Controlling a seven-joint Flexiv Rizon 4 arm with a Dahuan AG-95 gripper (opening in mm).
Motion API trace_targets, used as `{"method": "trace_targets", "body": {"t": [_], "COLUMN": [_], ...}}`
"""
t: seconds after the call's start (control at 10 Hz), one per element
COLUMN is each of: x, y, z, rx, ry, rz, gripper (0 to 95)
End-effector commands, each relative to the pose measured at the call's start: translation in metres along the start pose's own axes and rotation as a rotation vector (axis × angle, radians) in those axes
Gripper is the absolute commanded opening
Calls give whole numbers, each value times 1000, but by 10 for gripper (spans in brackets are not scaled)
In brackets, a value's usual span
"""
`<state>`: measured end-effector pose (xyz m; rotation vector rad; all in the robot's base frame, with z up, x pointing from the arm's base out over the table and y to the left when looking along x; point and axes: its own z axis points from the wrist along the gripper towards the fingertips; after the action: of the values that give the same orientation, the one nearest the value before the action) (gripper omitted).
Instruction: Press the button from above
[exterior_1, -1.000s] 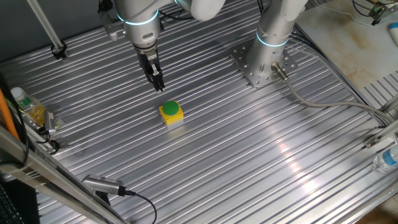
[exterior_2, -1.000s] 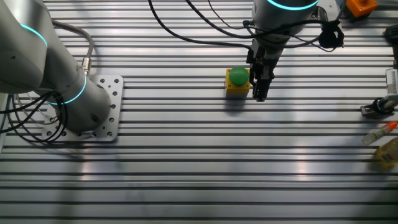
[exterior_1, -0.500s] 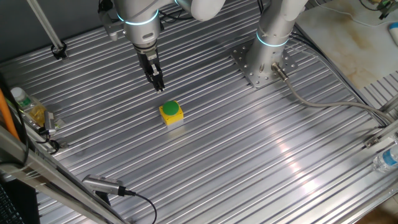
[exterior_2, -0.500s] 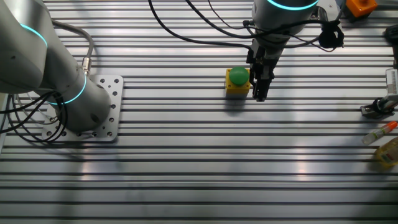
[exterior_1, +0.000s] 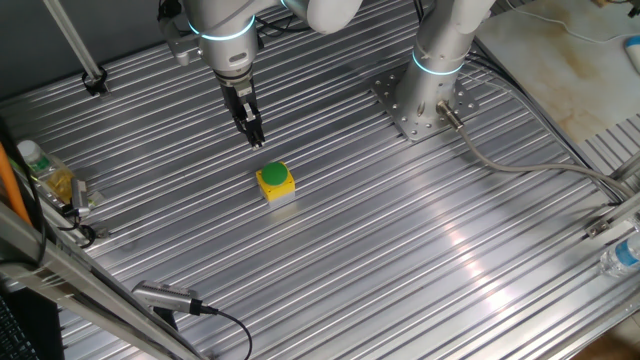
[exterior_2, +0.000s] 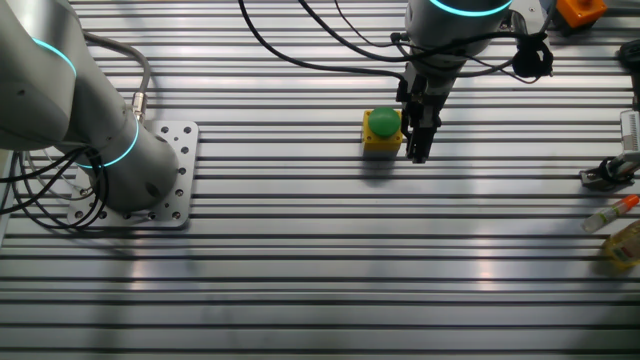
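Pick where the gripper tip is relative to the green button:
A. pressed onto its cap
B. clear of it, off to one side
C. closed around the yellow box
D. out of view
B: both views show the gripper beside the button, with no contact.

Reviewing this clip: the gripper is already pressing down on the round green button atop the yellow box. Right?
No. The gripper is not touching the round green button atop the yellow box; in one fixed view it hangs apart from the cap, with bare table between them.
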<state>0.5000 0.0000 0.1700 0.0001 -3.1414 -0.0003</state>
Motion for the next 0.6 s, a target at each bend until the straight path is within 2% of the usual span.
{"method": "trace_targets", "body": {"t": [0.1,0.2,0.6], "x": [0,0,0], "y": [0,0,0], "z": [0,0,0], "rx": [0,-39,-39], "ry": [0,0,1], "rz": [0,-224,-223], "gripper": [950,0,0]}}
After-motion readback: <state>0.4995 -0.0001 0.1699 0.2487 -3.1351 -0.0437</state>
